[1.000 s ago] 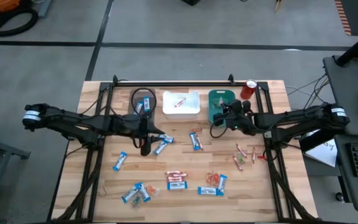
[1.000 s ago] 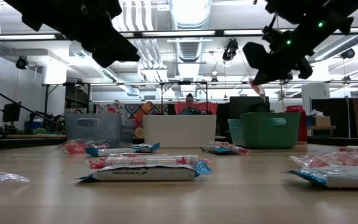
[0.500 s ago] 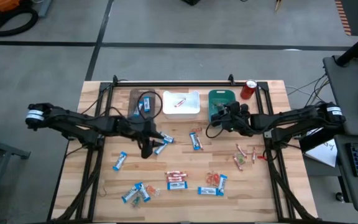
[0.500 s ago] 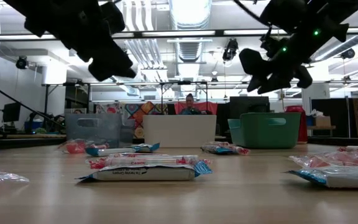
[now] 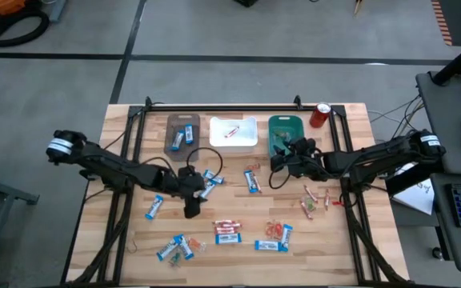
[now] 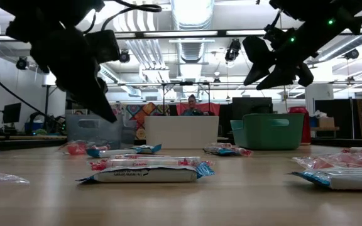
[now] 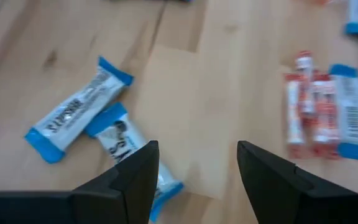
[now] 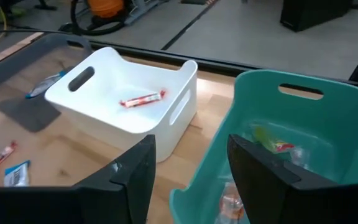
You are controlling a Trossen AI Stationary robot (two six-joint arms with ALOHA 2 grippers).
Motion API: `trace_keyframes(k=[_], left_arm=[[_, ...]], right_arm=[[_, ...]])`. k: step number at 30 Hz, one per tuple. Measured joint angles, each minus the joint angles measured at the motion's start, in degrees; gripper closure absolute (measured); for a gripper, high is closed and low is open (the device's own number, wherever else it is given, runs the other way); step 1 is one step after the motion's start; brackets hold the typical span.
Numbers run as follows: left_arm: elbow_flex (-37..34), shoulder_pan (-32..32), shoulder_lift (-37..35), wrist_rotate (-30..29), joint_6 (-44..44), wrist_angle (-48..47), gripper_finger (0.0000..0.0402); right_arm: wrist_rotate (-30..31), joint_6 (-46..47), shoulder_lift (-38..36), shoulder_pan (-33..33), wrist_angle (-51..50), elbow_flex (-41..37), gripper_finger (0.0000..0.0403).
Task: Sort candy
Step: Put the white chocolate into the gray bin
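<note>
Over the wooden surface [image 5: 134, 240], the left end effector [image 7: 194, 171] hangs spread above two blue-and-white wrapped candy bars [image 7: 95, 134]; closing on one looks next. The right end effector [image 8: 188, 165], spread and empty, hovers at the teal plastic bin [image 8: 303, 124].

candy wrappers' print [image 5: 227, 233] too small

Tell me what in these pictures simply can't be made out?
- Teal bin, right wrist view: its near part is hidden behind the right tool.
- Grey bin, high view: its blue sweets are too small to read.
- Wrapper print, left wrist view: blurred, unreadable.
</note>
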Motion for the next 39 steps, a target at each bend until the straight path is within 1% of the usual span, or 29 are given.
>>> trace_keyframes(k=[7, 9, 20, 25, 27, 29, 36, 39], left_arm=[[0.0, -0.59, 5.21, -7.71, -1.11, 1.76, 0.0202], [0.02, -0.59, 6.76, -9.08, -1.09, 2.5, 0.0202], [0.1, -0.59, 13.56, -9.96, -1.95, 3.75, 0.0203], [0.24, -0.68, 15.32, -10.49, -2.08, 4.1, 0.0209], [0.26, -0.68, 15.4, -10.26, -1.7, 4.1, 0.0223], [0.26, -0.7, 15.37, -9.9, -1.25, 4.01, 0.0245], [0.2, -0.68, 14.87, -9.01, -0.32, 3.54, 0.0342], [0.2, -0.81, 13.86, -7.75, 0.25, 3.56, 0.0363]], right_arm=[[0.02, -0.11, 0.0, 2.15, -0.02, 0.0, 0.0213], [0.06, -0.11, 0.0, 2.67, -0.02, 0.0, 0.0213], [0.17, 0.18, 0.0, 3.5, -0.02, 0.0, 0.0213], [0.17, 0.24, 0.0, 3.5, 0.0, 0.0, 0.0213], [0.17, 0.24, 0.0, 3.48, 0.0, 0.0, 0.0213], [0.17, 0.27, 0.0, 3.5, 0.0, 0.0, 0.0213], [0.17, 0.27, 0.0, 3.5, 0.0, 0.0, 0.0213], [0.17, 0.27, 0.0, 3.5, 0.0, 0.0, 0.0213]])
